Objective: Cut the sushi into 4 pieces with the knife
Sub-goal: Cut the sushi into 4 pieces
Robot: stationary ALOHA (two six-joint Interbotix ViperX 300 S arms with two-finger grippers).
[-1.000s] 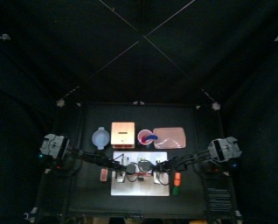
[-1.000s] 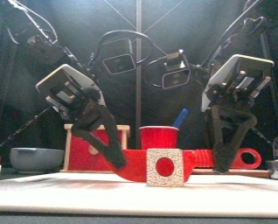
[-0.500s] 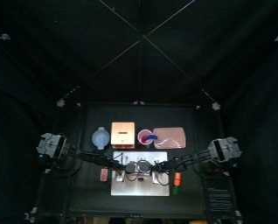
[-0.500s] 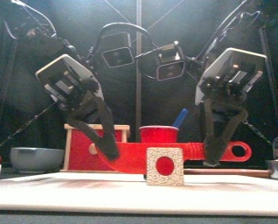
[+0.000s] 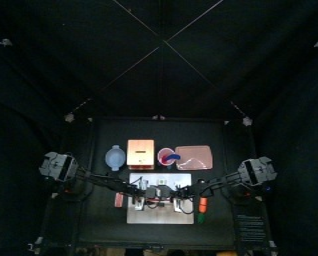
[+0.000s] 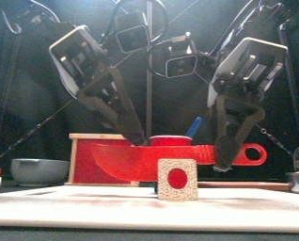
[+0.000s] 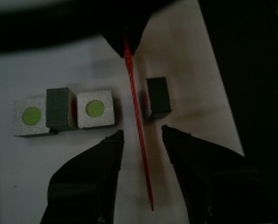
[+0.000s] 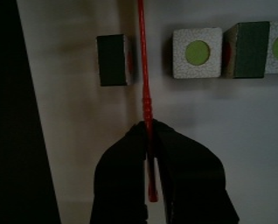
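Observation:
The red toy knife [image 6: 139, 162] hangs level over the white cutting board [image 5: 159, 213], above the sushi. My right gripper [image 8: 149, 131] is shut on its handle end [image 6: 246, 154]. My left gripper [image 7: 142, 138] stands open, its jaws on either side of the thin blade [image 7: 133, 87] and apart from it. The sushi lies in separate blocks on the board. Two with green centres [image 7: 94, 109] [image 7: 31, 115] sit close together, and a single dark block [image 7: 156, 96] lies on the blade's other side. One cut piece [image 6: 178, 179] faces the front view.
Behind the board stand the wooden box with the red drawer front [image 5: 139, 153], the blue-grey bowl [image 5: 115, 156], the red cup [image 6: 172, 145] with the blue knife, and the pink tray [image 5: 197, 155]. Small toys lie beside the board on both sides [image 5: 119, 199] [image 5: 202, 205].
My left gripper has opened wide, let go of the blade and lifted. The knife has risen and levelled out in the right gripper's hold.

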